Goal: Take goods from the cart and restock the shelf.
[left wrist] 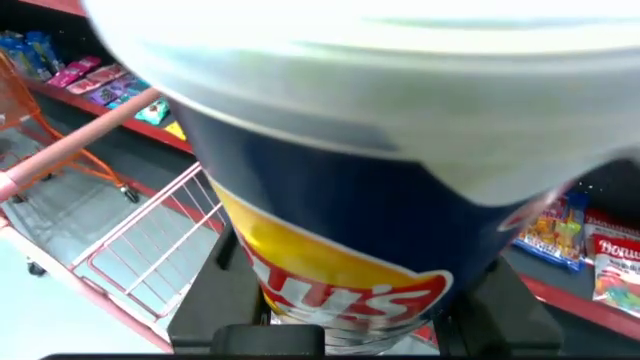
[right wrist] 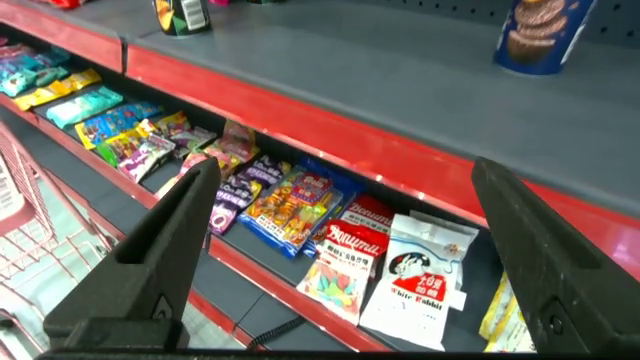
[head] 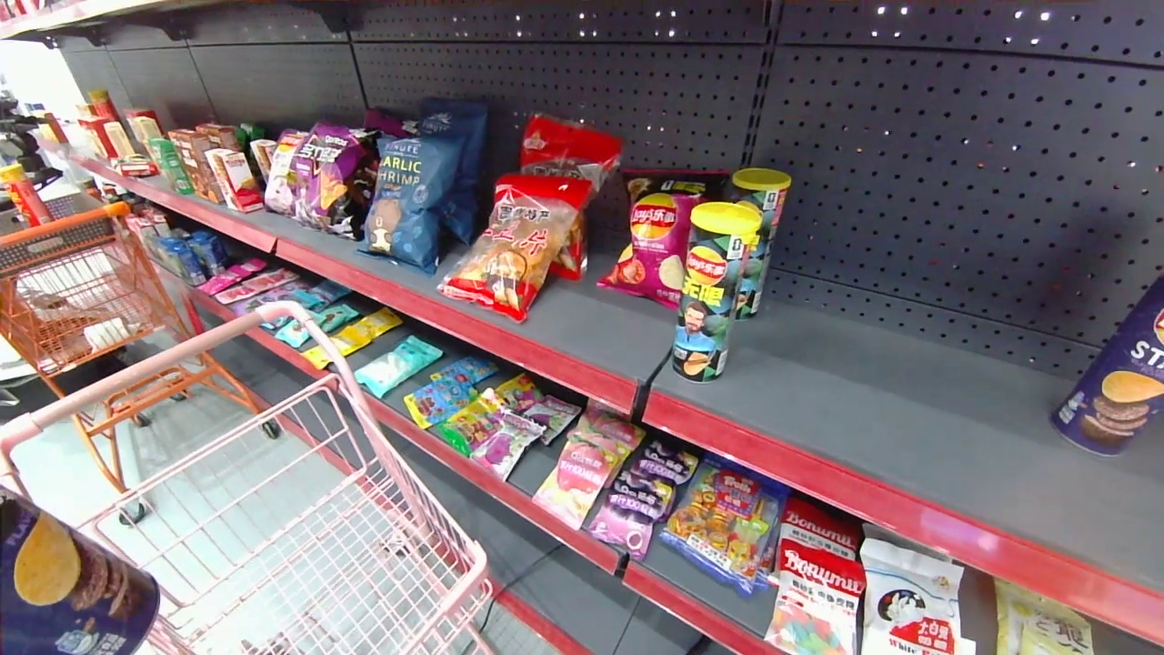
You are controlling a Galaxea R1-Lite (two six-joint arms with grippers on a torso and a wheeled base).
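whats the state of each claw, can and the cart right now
left claw, shut on blue chip can
blue chip can, held up near the cart, lid on
right claw, open, holding nothing
pink cart, standing beside the shelves
yellow-lid cans, upright on upper shelf, lids on
second blue can, standing on that shelf, apart from the others

Top shelf: grey metal shelf with a red front lip (head: 864,400), pegboard behind it
Cans: two tall yellow-lidded chip cans (head: 714,291), upright, one right behind the other
Bags: blue, red and purple snack bags (head: 509,255) leaning left of those cans
Far right: dark blue chip tube (head: 1114,382), same shelf, well apart from the cans
Lower shelf: flat candy packets (head: 582,464) in a row
Carts: pink wire shopping cart (head: 300,518) lower left, orange wire cart (head: 82,273) behind it
Bottom-left corner: another dark blue chip tube (head: 64,591), by the pink cart's rim
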